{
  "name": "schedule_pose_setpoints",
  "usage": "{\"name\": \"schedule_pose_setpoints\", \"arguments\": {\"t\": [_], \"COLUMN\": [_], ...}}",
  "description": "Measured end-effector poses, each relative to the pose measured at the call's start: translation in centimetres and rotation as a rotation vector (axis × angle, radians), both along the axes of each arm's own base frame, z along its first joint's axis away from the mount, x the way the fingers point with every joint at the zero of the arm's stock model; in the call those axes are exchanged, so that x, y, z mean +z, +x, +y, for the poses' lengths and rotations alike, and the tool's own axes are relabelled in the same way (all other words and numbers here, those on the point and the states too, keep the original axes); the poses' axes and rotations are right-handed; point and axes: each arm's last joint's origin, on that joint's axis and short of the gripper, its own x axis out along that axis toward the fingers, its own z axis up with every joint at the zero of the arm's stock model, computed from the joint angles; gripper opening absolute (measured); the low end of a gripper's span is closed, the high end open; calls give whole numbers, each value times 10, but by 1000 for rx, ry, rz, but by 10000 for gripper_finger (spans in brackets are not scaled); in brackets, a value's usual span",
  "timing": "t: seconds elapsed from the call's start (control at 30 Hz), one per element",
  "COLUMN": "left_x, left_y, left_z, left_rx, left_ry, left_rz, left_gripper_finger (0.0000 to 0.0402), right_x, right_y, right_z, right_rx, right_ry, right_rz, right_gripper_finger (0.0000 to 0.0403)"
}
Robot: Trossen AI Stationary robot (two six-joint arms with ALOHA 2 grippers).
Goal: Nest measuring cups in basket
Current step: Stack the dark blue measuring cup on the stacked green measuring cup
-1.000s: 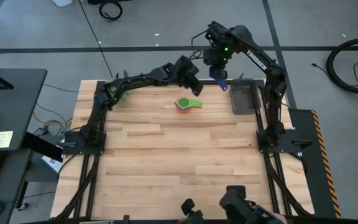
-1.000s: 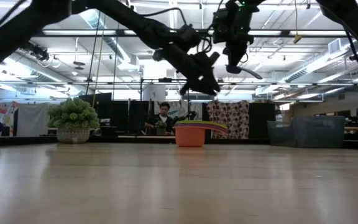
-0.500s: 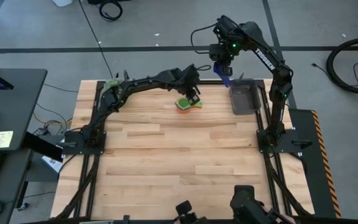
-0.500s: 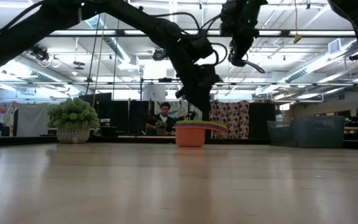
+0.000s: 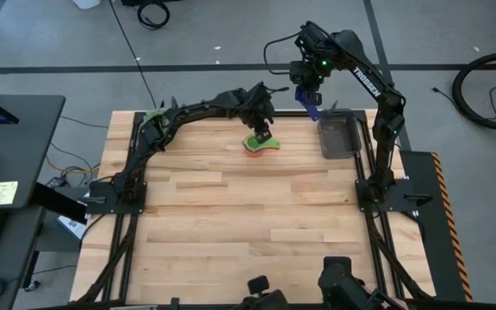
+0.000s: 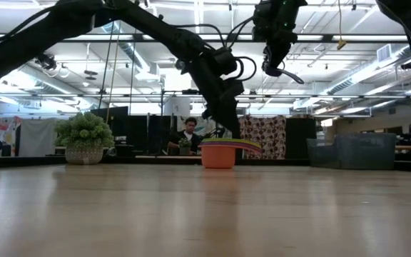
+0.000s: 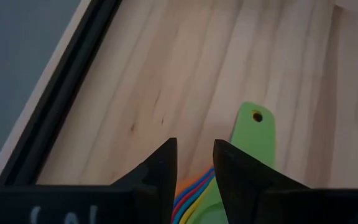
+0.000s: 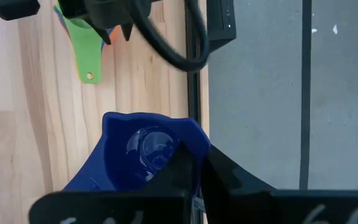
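My right hand pinches the dark blue plastic scoop above the bench. My left hand, partly spread, hovers over the nested stack of coloured scoops. Next, I judge, it must grip that stack.

Nested cups: the left claw covers only a small part of the stack from above; the green and orange cups show plainly.
Cup colours: in the left wrist view the stack runs off the picture's edge behind the fingers, leaving thin bands of colour.
Dark blue cup: its handle is cut off at the edge, under the right claw.
Basket: whatever lies inside cannot be made out through the walls.
Person: far behind the surface, too small for detail.
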Motion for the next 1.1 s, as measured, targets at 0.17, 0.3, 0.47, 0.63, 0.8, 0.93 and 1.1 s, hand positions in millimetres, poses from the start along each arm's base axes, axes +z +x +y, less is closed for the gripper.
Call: {"name": "schedule_pose_setpoints", "arguments": {"t": [0.17,0.3,0.47,0.63,0.8,0.93,1.1], "left_x": [0,0,-15,-25,-25,-25,-6], "left_y": [3,5,6,7,7,6,1], "left_z": [-6,-9,-8,-6,-6,-6,-1], "left_rx": [-40,-68,-84,-90,-100,-102,-52], "left_ry": [21,35,34,87,81,91,135], "left_rz": [2,5,51,96,99,111,140], "left_gripper_finger": [109,109,109,109,109,109,109], "right_x": [0,0,0,-1,-1,-1,0], "right_y": [0,0,0,0,0,0,1], "right_z": [0,0,0,0,0,0,1], "right_rx": [0,0,-6,-6,-6,-6,28], "right_ry": [0,1,3,4,4,4,41], "right_rz": [0,1,-1,-1,-1,-1,-40], "right_gripper_finger": [16,16,16,16,16,16,16]}}
